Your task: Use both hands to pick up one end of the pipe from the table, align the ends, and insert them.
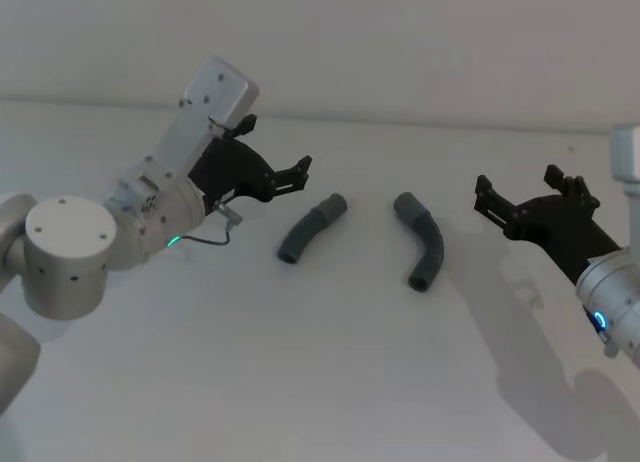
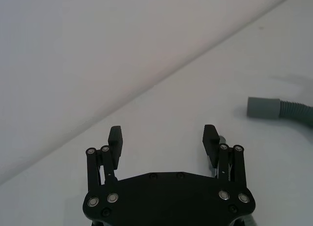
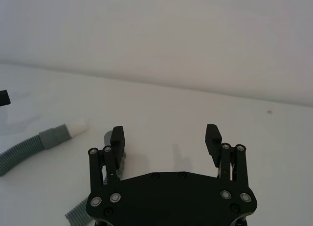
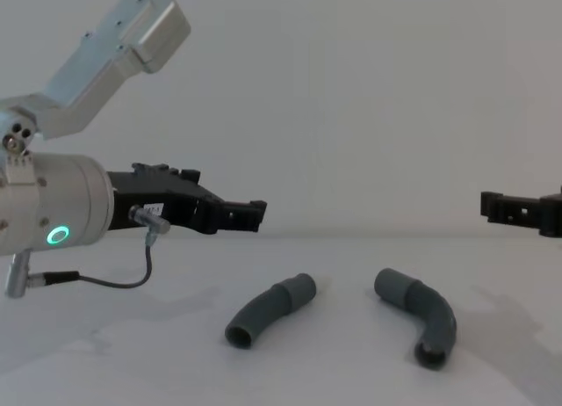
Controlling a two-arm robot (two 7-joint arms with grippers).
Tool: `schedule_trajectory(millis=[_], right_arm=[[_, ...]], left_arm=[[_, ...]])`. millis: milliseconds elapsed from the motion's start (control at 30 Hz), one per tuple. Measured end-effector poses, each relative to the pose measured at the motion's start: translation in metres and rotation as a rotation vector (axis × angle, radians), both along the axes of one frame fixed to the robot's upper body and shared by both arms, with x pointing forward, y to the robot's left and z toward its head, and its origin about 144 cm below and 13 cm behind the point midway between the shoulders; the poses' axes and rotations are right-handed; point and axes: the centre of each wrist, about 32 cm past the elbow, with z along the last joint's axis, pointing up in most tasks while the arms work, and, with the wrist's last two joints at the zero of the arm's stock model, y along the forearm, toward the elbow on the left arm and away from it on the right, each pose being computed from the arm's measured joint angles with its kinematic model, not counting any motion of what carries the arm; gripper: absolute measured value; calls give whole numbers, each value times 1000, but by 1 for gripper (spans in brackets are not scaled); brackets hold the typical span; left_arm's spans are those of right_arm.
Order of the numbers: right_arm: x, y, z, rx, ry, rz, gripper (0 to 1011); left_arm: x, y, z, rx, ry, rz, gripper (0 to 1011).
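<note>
Both arms are up and neither has touched anything yet. The black skeletal left claw (image 1: 292, 178) hangs above the plain white matte desk (image 1: 330, 382), jaws spread wide and empty. Just beside it lies the left curved dark-grey ribbed hose piece (image 1: 310, 227). The matching black right claw (image 1: 516, 180) is equally released, hovering a little apart from the right curved dark-grey hose piece (image 1: 425, 244).

The two pieces lie flat near mid-desk, close together but not touching, with their smooth grey cuffs (image 1: 407, 206) turned toward each other at the far ends. From the right wrist, a narrower white tip (image 3: 78, 125) pokes out of the farther piece's cuff.

These look light, and the ribbing suggests a bendy body that would flex under a squeeze. The cuffs look stiffer. My call is to pinch each piece right behind its inner cuff, leaving the mouth free for mating. The curved shape may let them pivot or roll when nudged.
</note>
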Motion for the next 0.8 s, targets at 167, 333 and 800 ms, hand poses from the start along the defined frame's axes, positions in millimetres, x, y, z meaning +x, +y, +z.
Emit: schedule_trajectory(millis=[167, 333, 800], right_arm=[[1, 3, 4, -7, 34, 8, 1003], [2, 9, 9, -12, 68, 23, 1003], [10, 23, 21, -51, 168, 83, 1003]], left_arm=[[0, -1, 5, 13, 41, -6, 1001], [-2, -4, 6, 18, 89, -3, 1001], [-13, -18, 4, 25, 192, 20, 1001]])
